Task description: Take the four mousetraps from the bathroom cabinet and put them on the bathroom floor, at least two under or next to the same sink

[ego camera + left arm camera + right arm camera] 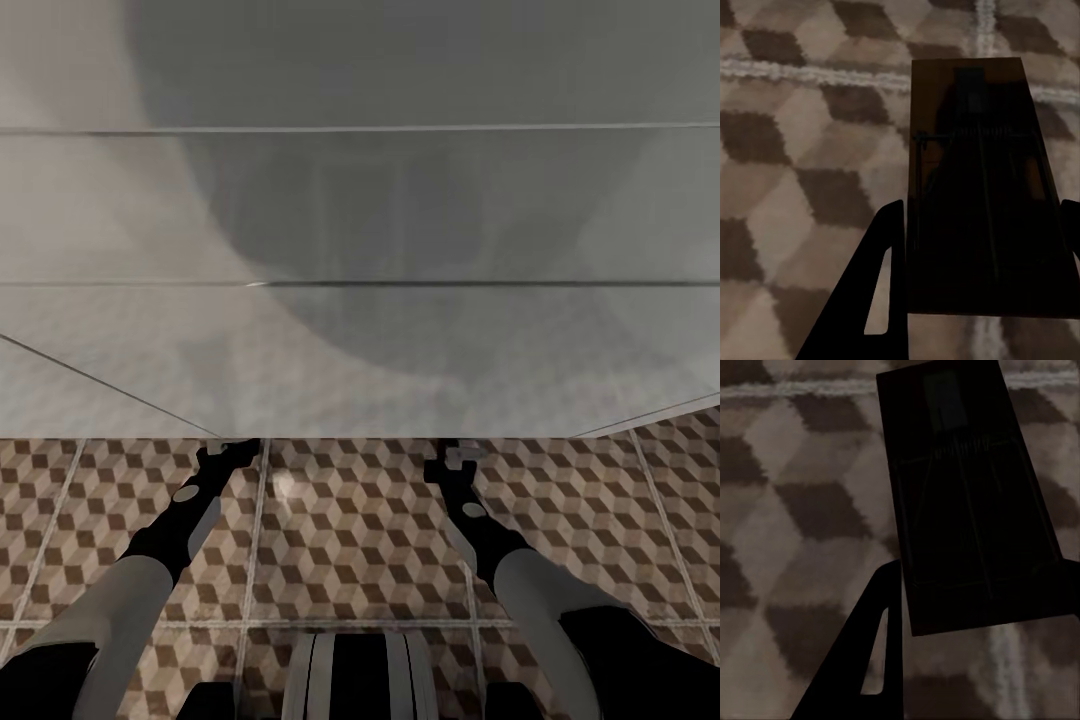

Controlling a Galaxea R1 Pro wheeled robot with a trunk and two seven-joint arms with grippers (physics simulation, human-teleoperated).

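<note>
Above the cube-patterned bathroom floor (pixel 350 540), both arms reach fwd toward a big pale grey surface (pixel 360 250) that takes up the upper head view; left gripper (pixel 228 452) and right gripper (pixel 455 458) sit at its lower edge, well apart. In left wrist view, a mousetrap (pixel 982 202) w/ dark brown base sits between the gripper fingers (pixel 874 300), pinched and held over the tiles; in right wrist view, a second mousetrap (pixel 967 502) is likewise clamped by the right gripper's fingers (pixel 870 652), tilted slightly vs. the grout lines.
</note>
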